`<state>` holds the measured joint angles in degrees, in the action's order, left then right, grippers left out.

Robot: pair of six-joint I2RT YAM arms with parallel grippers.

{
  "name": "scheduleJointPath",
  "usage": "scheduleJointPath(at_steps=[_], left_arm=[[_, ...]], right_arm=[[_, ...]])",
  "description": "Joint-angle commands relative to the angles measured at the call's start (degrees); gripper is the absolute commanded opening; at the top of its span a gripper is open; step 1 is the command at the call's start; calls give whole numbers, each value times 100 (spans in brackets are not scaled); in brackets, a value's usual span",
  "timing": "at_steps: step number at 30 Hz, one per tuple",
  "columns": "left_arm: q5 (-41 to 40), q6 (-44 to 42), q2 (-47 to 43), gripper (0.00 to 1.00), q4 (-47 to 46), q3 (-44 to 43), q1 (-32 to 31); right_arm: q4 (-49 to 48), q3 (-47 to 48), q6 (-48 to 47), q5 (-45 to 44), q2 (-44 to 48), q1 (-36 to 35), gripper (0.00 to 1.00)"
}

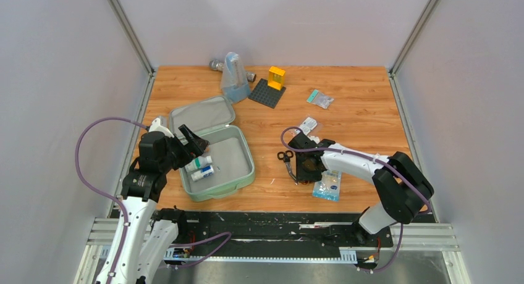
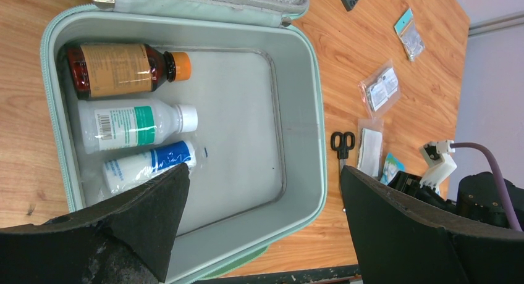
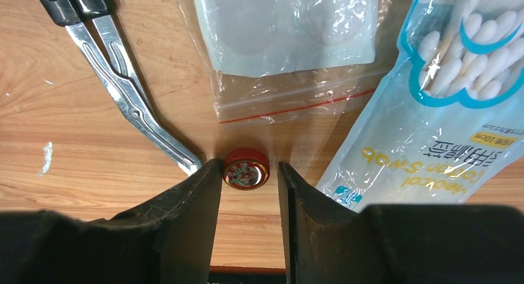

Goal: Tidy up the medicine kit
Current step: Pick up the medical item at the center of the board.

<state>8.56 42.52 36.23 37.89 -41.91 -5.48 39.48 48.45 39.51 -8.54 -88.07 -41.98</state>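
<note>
Dark studded baseplate [image 1: 266, 94], yellow block [image 1: 276, 78] on it, bluish pouch [image 1: 233, 78] beside

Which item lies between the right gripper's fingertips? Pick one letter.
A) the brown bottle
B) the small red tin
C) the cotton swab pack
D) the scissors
B: the right wrist view shows the small red tin on the wood between the fingertips of the right gripper, with the scissors and the cotton swab pack off to either side.
</note>
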Motion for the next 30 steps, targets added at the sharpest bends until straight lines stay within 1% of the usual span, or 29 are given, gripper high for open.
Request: scheduleJointPath(at_steps=[1,14,19,30], left_arm=[[58,-32,-2,100,-166,16,47],[68,-48,-2,100,-157,24,47],[89,-43,-2,100,-159,34,44],[139,-51,20,100,-184,25,46]], right_arm=[[-1,99,-22,-140,172,-12,39],[7,142,-6,-80,220,-12,36],[-2,190,-13,-79,278,-12,32],[1,605,-154,199,409,-82,31]])
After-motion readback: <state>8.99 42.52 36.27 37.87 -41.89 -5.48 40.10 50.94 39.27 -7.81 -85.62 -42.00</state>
